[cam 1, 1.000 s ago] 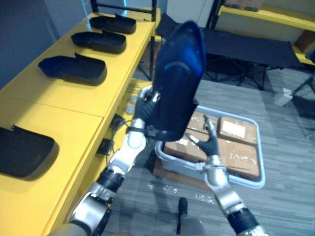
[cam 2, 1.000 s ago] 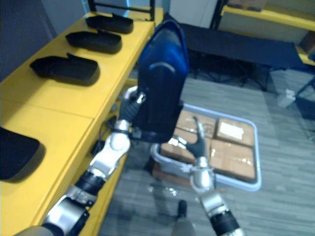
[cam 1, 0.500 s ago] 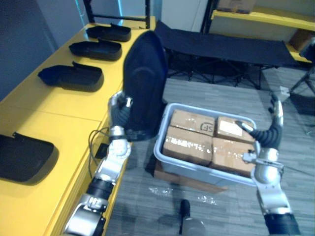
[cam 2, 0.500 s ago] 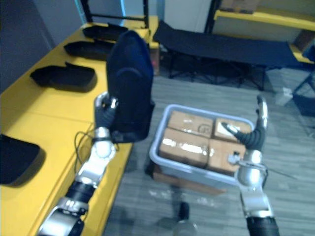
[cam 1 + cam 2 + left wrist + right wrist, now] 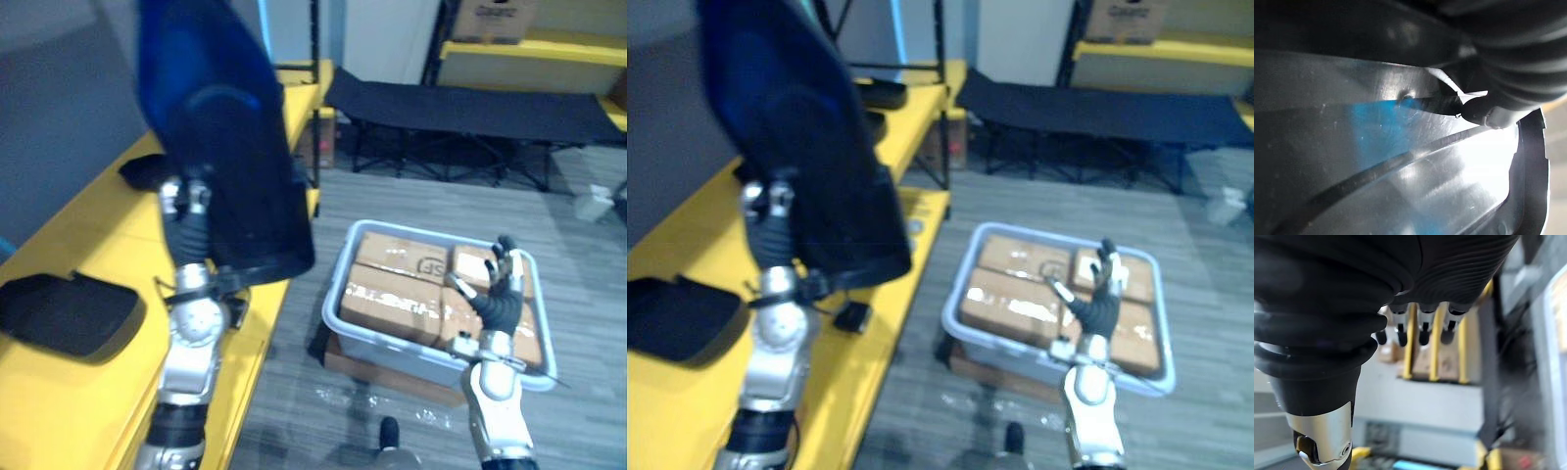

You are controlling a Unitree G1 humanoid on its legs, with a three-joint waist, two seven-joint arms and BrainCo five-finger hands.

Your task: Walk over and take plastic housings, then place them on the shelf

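Far left, a flat housing (image 5: 69, 313) lies on the yellow shelf (image 5: 59, 411) — placed, by the look of it. The left hand (image 5: 184, 211) grips the raised housing (image 5: 225, 137), upright over the shelf edge — not yet set down. Further right, above the tub (image 5: 392, 345) of boxes, the right hand (image 5: 502, 294) hovers with fingers loosely spread, empty.

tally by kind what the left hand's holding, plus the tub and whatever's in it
plastic housing in the left hand: 1
grey tub: 1
cardboard boxes in the tub: 4
total: 6
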